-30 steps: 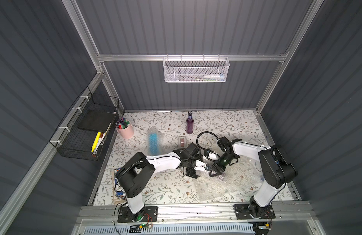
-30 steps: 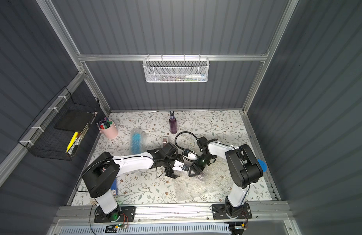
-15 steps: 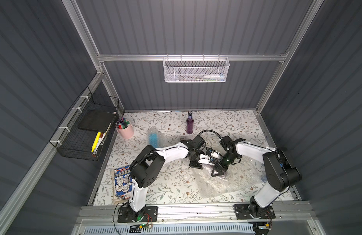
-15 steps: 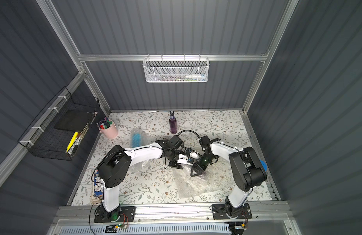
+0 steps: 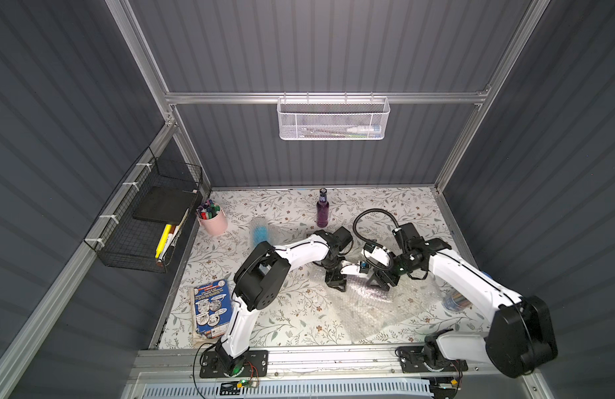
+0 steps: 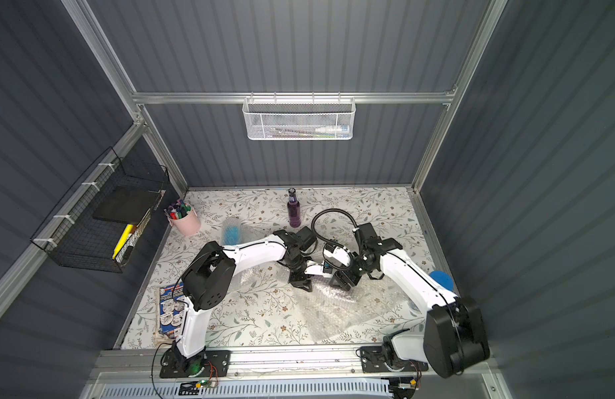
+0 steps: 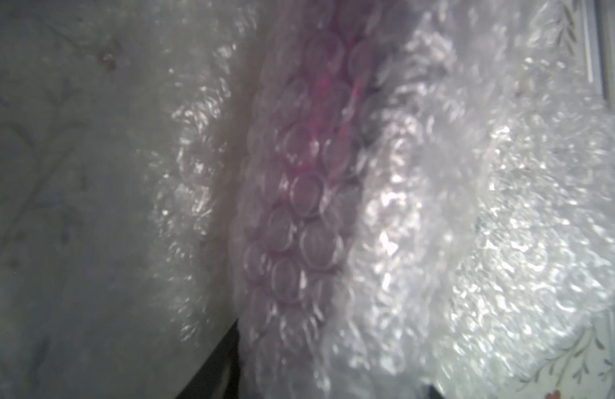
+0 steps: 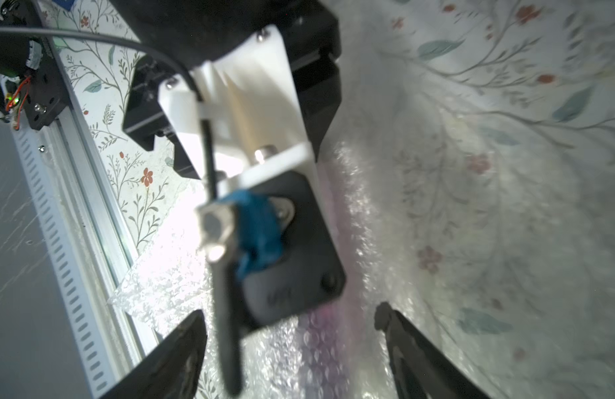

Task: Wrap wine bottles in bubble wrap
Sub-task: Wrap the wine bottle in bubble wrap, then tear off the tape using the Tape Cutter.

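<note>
Both left hand [image 5: 336,282] and right hand [image 5: 380,281] seemingly press bubble wrap [image 5: 378,311].

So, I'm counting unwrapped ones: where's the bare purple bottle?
In both top views the purple bottle stands upright at the table's centre back, just beyond the left arm's wrist.

in the blurred left wrist view the wrapped object [image 7: 319,114] is only a pink smear behind bubble wrap [image 7: 437,207]; whether the left gripper [image 5: 337,285] holds it cannot be told. at ten o'clock on the table [image 5: 264,311] the blue bottle [image 5: 260,232] is a haze; at four, the right arm [image 5: 471,283] half hides the clear cylinder [image 5: 452,301].
</note>
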You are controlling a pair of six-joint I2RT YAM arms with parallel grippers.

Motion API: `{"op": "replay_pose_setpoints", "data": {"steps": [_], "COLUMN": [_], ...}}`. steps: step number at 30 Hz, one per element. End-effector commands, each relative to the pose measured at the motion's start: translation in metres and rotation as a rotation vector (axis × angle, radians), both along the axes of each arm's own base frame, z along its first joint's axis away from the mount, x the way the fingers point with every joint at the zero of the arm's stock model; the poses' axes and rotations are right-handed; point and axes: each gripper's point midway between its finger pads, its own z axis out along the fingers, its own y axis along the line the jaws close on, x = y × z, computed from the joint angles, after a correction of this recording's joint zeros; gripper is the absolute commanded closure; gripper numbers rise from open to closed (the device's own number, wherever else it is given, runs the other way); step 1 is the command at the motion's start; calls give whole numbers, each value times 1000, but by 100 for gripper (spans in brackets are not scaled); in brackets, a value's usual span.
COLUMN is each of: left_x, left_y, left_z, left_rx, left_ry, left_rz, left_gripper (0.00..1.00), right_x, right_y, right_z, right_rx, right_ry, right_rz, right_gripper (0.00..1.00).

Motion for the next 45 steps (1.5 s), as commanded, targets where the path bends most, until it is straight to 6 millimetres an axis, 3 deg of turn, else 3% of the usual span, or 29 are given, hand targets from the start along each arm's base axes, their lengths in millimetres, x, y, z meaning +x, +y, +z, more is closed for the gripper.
{"op": "replay_pose_setpoints", "data": {"steps": [1,7,15,20,24,25,29,33,38,45], "left_x": [-47,-56,-33,-5,12,15,25,45,81,136], "left_y": [12,7,5,-4,-1,0,5,18,45,112], "left_z": [7,21,12,36,47,52,73,92,104,120], "left_rx": [76,100,116,20,-1,-11,-61,-89,-44,-83], "left_ry": [303,477,358,253,214,206,176,126,29,92], "left_rz": [61,144,201,259,301,306,343,449,727,1153], "left_gripper": [44,43,29,17,13,2,0,1,0,1], "right_x": [12,19,26,36,39,42,46,57,71,106], "right_y": [-17,-35,-25,-14,-7,-5,4,9,25,57], "right_z": [7,16,24,37,49,54,67,77,75,45], "right_rx": [-42,-80,-21,62,121,138,223,298,398,412], "right_ry": [-129,-226,-277,-310,-321,-340,-362,-358,-284,-123], "right_rz": [-72,-133,-109,-125,-141,-146,-160,-219,-271,-414], "right_gripper": [17,16,16,15,15,15,15,15,17,24]}}
